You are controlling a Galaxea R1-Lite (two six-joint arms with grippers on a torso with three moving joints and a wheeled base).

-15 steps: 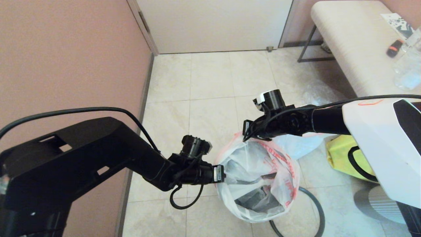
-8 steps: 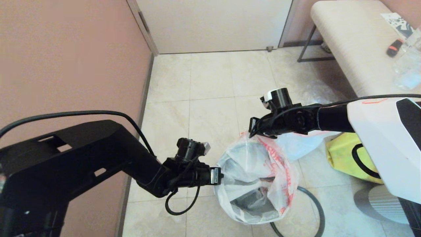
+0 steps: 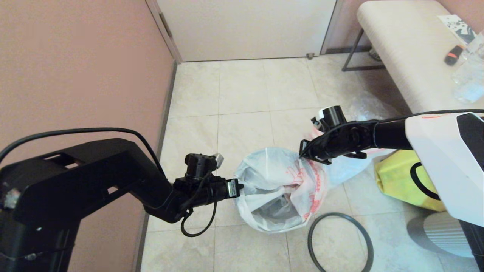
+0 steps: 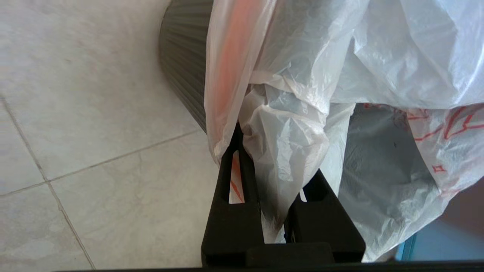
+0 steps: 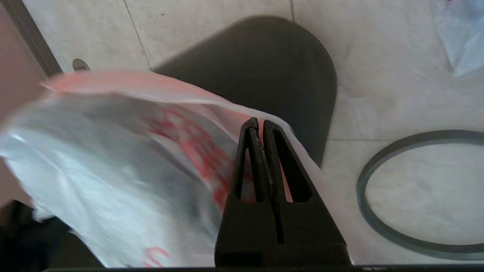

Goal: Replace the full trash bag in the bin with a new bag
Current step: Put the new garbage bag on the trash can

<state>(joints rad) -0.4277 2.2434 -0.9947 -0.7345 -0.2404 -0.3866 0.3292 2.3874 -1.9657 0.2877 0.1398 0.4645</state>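
Pincers, left (image 3: 237, 187) and right (image 3: 302, 154), pinch the new bag (image 3: 278, 181); its red print is unreadable.

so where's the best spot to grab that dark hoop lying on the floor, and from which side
Probably the hoop at the far arc of its thin band, from straight above, one finger inside and one outside. It lies flat on the tiles, and its near edge leaves the head view.
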